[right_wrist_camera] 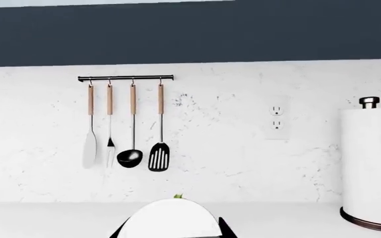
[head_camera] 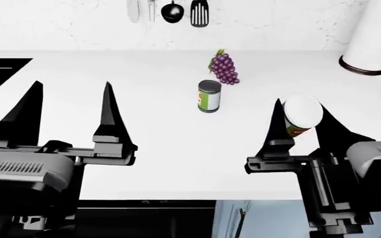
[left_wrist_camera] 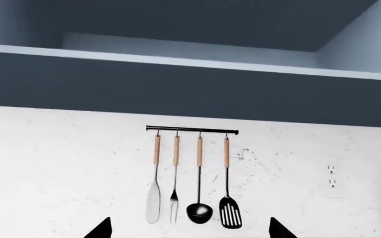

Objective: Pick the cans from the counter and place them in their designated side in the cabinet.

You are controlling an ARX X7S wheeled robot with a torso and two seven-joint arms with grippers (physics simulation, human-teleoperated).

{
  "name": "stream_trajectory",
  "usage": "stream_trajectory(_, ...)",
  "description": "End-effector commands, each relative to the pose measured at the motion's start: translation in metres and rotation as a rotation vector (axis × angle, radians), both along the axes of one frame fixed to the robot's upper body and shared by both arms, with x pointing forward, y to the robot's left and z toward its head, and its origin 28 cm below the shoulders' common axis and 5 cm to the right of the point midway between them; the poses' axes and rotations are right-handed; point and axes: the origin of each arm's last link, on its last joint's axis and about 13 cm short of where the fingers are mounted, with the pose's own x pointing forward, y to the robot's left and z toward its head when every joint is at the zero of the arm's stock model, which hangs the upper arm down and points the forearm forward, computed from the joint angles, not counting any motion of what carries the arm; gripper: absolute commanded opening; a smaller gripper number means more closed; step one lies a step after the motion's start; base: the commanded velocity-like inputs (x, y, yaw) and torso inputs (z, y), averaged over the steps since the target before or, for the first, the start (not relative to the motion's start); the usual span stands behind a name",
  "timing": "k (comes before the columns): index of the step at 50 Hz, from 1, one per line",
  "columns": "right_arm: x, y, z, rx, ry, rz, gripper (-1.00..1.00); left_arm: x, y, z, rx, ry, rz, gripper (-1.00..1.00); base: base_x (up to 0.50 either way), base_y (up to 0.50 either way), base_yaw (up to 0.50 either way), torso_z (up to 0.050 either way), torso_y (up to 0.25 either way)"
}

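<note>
Right hand pinches one can above the surface; left hand spread; head view alone shows second can.

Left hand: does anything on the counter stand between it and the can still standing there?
Nothing visible does. Bare counter lies between the open left hand and the can; the grapes sit beyond the can.
</note>
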Motion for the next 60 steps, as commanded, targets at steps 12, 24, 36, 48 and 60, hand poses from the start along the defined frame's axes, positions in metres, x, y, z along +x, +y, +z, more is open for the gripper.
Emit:
stream_trajectory(12, 0.136, -0.020, 0.105, 0.008, 0.215, -0.071, -1.00, 0.113, -0.032, 0.136, -0.103, 0.083, -0.100, 1.00, 0.06, -0.11, 0.00, 0.000, 0.000)
stream_trajectory(24, 0.152, -0.030, 0.120, 0.040, 0.251, -0.148, -1.00, 0.141, -0.033, 0.135, -0.114, 0.159, -0.039, 1.00, 0.38, -0.02, 0.00, 0.000, 0.001)
stream_trajectory(36, 0.148, -0.031, 0.122, 0.027, 0.252, -0.187, -1.00, 0.137, -0.035, 0.134, -0.100, 0.143, -0.046, 1.00, 0.50, -0.20, 0.00, 0.000, 0.002)
stream_trajectory(48, 0.148, -0.027, 0.121, -0.040, 0.249, -0.183, -1.00, 0.137, -0.034, 0.134, -0.101, 0.142, -0.042, 1.00, 0.49, -0.22, 0.00, 0.000, 0.002)
stream_trajectory(60, 0.103, -0.032, 0.137, 0.013, 0.120, -0.096, -1.00, 0.130, -0.034, 0.132, -0.113, 0.137, -0.063, 1.00, 0.50, 0.00, 0.00, 0.000, 0.002)
